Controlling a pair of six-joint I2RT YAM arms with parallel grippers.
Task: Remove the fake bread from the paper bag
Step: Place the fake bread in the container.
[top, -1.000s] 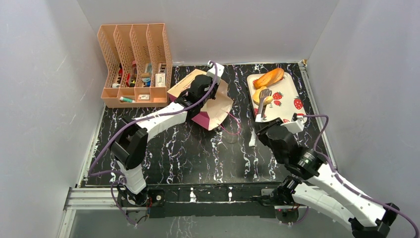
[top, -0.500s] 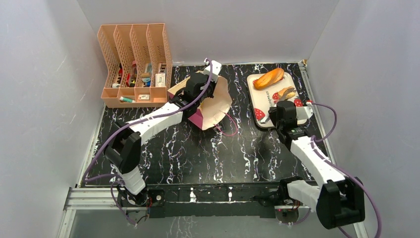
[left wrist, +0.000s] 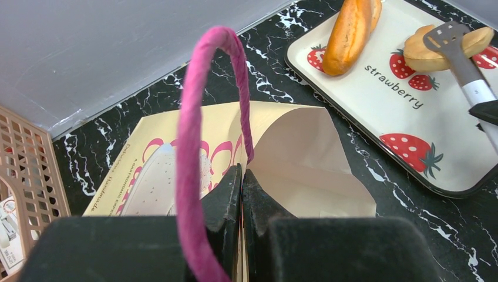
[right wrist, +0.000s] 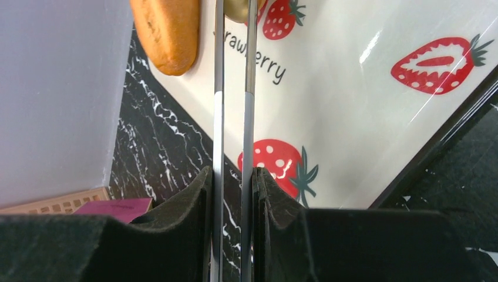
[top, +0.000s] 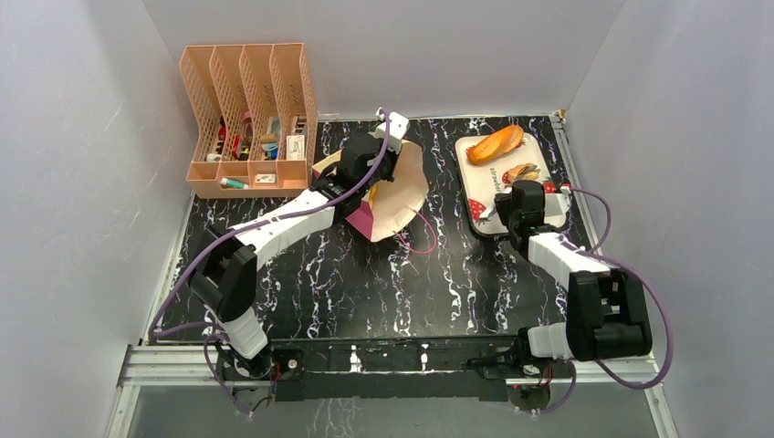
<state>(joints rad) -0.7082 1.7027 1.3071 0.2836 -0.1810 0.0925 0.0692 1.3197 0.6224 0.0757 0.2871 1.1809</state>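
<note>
The paper bag (top: 402, 187) lies tilted on the table with its tan mouth open to the right and its maroon base (top: 366, 217) near me. My left gripper (top: 370, 176) is shut on the bag's rim (left wrist: 242, 174), and a pink string handle (left wrist: 191, 117) loops over it. My right gripper (top: 513, 196) is shut on metal tongs (right wrist: 218, 88). The tongs' tips rest at a small bread piece (top: 523, 171) on the strawberry tray (top: 488, 173). A baguette (top: 496, 143) lies at the tray's far end; it also shows in the right wrist view (right wrist: 167, 32).
A peach file rack (top: 248, 119) with small items stands at the back left. The tray's black rim (right wrist: 434, 153) runs beside my right gripper. Grey walls close in the table on three sides. The bag's other handle (top: 422, 239) trails on the table.
My right arm has swung lower over the tray, carrying the tongs and the small bread farther right. My left gripper keeps its hold; the bag has shifted slightly.
</note>
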